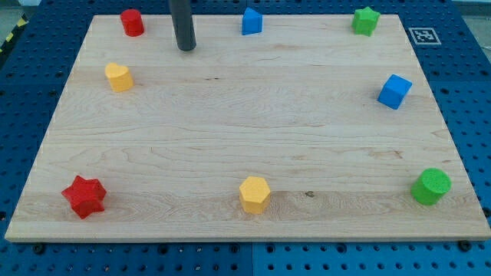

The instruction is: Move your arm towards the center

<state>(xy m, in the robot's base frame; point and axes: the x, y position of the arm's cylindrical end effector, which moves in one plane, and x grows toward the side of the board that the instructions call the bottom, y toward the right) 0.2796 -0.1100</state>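
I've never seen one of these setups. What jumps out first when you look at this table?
First, the wooden board: bare in the middle, with coloured blocks ringing its edges. The red star at the view's bottom left and the green cylinder at the bottom right catch the eye most. Then my tip, the end of a dark rod coming down near the view's top left, between the red cylinder and the blue block, touching neither.
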